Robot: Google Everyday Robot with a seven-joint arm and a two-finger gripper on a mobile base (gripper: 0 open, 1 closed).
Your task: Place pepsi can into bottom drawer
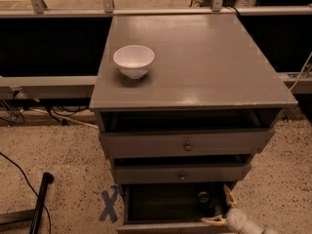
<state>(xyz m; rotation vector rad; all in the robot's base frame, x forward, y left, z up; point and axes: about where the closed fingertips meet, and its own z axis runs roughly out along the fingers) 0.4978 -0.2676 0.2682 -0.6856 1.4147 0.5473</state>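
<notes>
pepsi can (203,197) in btm drawer (158,204), gripper (220,208) beside, fingers (212,222) spread

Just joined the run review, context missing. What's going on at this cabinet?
The robot's gripper is low at the front right corner of the open bottom drawer, with its fingers spread. The pepsi can appears to stand upright inside the drawer, on its right side, just beside the fingers. Whether they touch it cannot be told. A white bowl sits on the cabinet top.
</notes>
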